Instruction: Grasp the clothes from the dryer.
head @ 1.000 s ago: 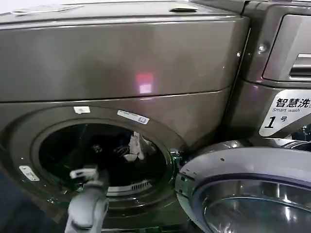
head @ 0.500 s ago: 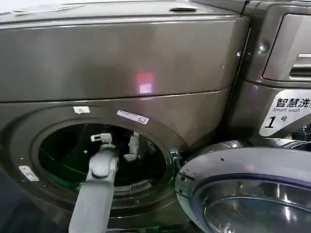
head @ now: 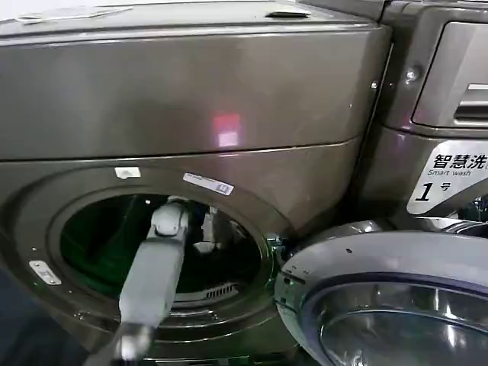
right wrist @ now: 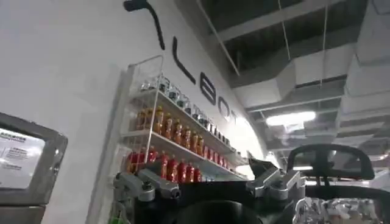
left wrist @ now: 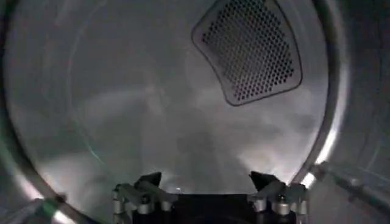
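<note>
The dryer (head: 191, 91) stands with its round porthole open. Deep inside the drum, right of my left arm (head: 152, 274), lies a small whitish bundle of the clothes (head: 208, 229). The arm reaches through the porthole, and its wrist hides the gripper in the head view. In the left wrist view my left gripper (left wrist: 206, 180) is open inside the drum, facing the bare back wall and a perforated vent (left wrist: 250, 52), with nothing between its fingers. My right gripper (right wrist: 201, 167) is open and empty, pointing away at a white wall.
The dryer's round door (head: 381, 305) hangs open at the lower right, close to the porthole. A second machine (head: 442, 114) stands to the right. In the right wrist view, a wall shelf (right wrist: 177, 134) holds rows of bottles.
My left arm has risen from the porthole's lower rim and pushed forward into the drum, toward the whitish bundle. The clothes have not moved.
</note>
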Available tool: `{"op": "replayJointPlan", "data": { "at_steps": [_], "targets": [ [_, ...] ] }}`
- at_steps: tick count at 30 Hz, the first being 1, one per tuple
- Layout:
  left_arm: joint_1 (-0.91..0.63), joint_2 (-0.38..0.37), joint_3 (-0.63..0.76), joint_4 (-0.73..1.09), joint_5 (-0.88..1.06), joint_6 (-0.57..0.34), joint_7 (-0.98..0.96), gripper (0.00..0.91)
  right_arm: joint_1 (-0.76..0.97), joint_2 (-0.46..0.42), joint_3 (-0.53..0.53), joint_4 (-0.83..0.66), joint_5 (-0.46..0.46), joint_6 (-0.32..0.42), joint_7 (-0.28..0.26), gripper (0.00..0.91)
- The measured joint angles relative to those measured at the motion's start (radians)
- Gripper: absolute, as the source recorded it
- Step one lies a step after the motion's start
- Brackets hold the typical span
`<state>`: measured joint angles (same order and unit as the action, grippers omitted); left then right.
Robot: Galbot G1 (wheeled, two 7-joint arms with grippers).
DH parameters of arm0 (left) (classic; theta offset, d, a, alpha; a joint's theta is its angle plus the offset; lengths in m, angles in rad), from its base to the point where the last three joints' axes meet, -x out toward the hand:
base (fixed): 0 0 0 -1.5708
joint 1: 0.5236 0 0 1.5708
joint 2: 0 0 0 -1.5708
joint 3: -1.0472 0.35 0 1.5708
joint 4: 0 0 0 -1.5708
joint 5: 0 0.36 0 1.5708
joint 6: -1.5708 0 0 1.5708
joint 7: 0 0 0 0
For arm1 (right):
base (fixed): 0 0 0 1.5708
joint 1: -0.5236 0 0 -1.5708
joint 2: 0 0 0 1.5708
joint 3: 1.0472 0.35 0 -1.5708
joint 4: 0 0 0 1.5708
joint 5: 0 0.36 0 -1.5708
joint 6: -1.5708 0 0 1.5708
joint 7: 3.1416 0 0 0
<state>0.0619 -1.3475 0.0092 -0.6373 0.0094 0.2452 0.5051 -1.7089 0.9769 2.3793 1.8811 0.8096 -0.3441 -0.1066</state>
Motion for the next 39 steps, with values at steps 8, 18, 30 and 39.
{"op": "replayJointPlan", "data": {
  "at_steps": [8,18,30,39],
  "targets": [
    [-0.145,0.029,0.207,0.142,0.119,-0.102,0.260,0.907,0.005,-0.001,0.002,-0.004,-0.001,0.001,0.000,0.907],
    [-0.248,0.005,0.372,0.262,0.351,-0.188,0.449,0.907,0.005,-0.001,0.006,-0.009,-0.004,0.002,0.000,0.907],
    [-0.268,-0.004,0.435,0.355,0.546,-0.220,0.498,0.907,0.014,0.003,-0.005,-0.003,-0.007,0.001,0.002,0.907],
    [-0.243,-0.027,0.459,0.400,0.552,-0.223,0.511,0.907,0.008,0.003,-0.001,-0.005,-0.007,0.002,0.001,0.907]
  ]
}}
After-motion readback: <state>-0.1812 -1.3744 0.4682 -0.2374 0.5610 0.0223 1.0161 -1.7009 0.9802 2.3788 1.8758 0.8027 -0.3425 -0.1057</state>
